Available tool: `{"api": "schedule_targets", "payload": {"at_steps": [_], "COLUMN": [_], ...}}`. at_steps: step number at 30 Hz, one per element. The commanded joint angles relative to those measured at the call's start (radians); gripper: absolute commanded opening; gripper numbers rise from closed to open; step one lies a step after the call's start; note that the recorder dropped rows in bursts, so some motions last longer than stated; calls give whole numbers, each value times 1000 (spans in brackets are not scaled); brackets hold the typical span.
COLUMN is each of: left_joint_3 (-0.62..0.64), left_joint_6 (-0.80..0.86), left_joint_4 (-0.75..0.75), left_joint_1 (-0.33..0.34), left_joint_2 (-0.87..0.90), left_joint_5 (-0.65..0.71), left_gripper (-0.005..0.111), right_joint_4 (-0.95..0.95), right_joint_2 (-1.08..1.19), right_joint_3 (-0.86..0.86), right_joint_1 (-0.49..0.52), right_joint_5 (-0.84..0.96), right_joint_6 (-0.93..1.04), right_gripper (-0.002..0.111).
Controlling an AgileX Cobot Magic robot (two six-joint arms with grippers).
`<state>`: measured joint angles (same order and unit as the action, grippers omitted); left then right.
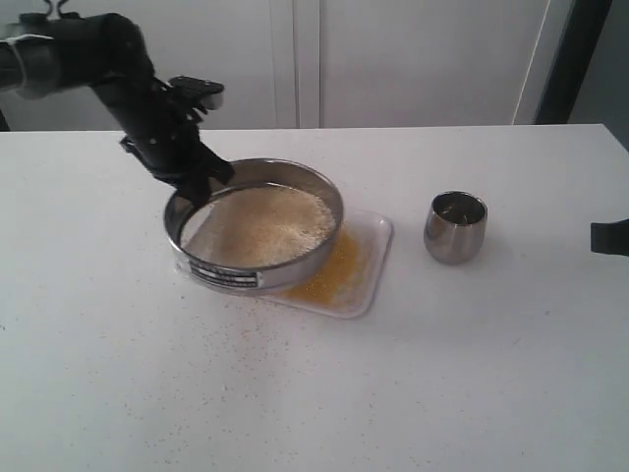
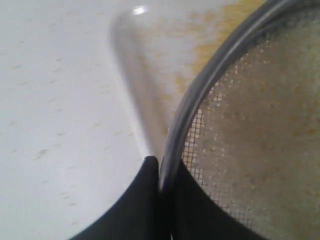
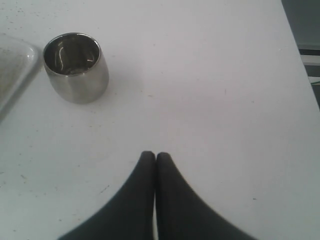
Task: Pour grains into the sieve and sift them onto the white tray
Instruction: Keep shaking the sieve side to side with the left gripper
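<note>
A broad white tabletop fills the scene, with pale cabinet doors behind it.

Left of centre, a wide, shallow round steel sieve with a fine mesh bottom and a small label on its side sits over a flat rectangular white tray with rounded corners and a low rim. Whether the sieve rests on the white tray or hangs just above it cannot be told. The black left gripper reaches in from the upper left and is clenched on the far rim of the sieve; the left wrist view shows a finger on either side of the thin steel wall.

The grains have separated. A layer of paler whitish-beige ones lies on the mesh inside the sieve, while fine golden-yellow ones are heaped on the white tray, showing at the sieve's right side. A few stray specks dot the tabletop in front.

To the right, well apart from the white tray, stands a small rounded steel cup, upright and apparently empty. The black right gripper hangs over bare tabletop near the right edge, clenched on nothing.

The pouring looks done and the sifting well advanced. What seems left is any last shaking and setting the sieve down.
</note>
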<state>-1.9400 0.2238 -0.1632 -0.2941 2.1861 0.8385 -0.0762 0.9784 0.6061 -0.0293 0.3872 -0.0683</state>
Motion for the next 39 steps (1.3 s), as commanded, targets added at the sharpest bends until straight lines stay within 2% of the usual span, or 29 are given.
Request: {"api": "schedule_targets", "payload": {"at_steps": [1, 3, 5, 7, 9, 12, 15, 17, 19, 22, 25, 26, 28, 30, 32, 35, 37, 38, 39], "left_joint_3": [-4, -4, -4, -6, -6, -6, 1, 1, 1, -4, -4, -4, -4, -4, -4, -4, -4, -4, -4], "left_joint_6": [-28, 57, 97, 68, 37, -44, 16, 93, 62, -10, -69, -67, -38, 19, 32, -108, -215, -179, -72], "left_joint_4": [-152, -204, -156, -110, -86, -123, -258, -232, -146, -79, -115, -133, -139, -81, 47, 219, 169, 80, -22], "left_joint_1": [24, -30, -68, -54, -6, 60, 18, -41, -60, -3, 59, 59, 18, -52, -99, -69, -27, -20, -30], "left_joint_2": [-24, -11, -11, -16, -26, -34, -23, -22, -28, -43, -55, -55, -48, -40, -39, -54, -60, -60, -55], "left_joint_5": [-34, -43, -40, -26, -5, 3, -24, -26, -23, -6, 2, 0, 2, 21, 37, 26, 5, -8, -10], "left_gripper": [0, 0, 0, 0, 0, 0, 0, 0, 0, 0, 0, 0, 0, 0, 0, 0, 0, 0, 0], "right_joint_4": [-1, -1, -1, -1, -1, -1, -1, -1, -1, -1, -1, -1, -1, -1, -1, -1, -1, -1, -1], "right_joint_2": [-8, -8, -8, -8, -8, -8, -8, -8, -8, -8, -8, -8, -8, -8, -8, -8, -8, -8, -8], "right_joint_3": [-3, -3, -3, -3, -3, -3, -3, -3, -3, -3, -3, -3, -3, -3, -3, -3, -3, -3, -3], "right_joint_1": [10, 10, 10, 10, 10, 10, 10, 10, 10, 10, 10, 10, 10, 10, 10, 10, 10, 10, 10], "right_joint_5": [-9, -9, -9, -9, -9, -9, -9, -9, -9, -9, -9, -9, -9, -9, -9, -9, -9, -6, -9], "right_joint_6": [5, 5, 5, 5, 5, 5, 5, 5, 5, 5, 5, 5, 5, 5, 5, 5, 5, 5, 5], "right_gripper": [0, 0, 0, 0, 0, 0, 0, 0, 0, 0, 0, 0, 0, 0, 0, 0, 0, 0, 0]}}
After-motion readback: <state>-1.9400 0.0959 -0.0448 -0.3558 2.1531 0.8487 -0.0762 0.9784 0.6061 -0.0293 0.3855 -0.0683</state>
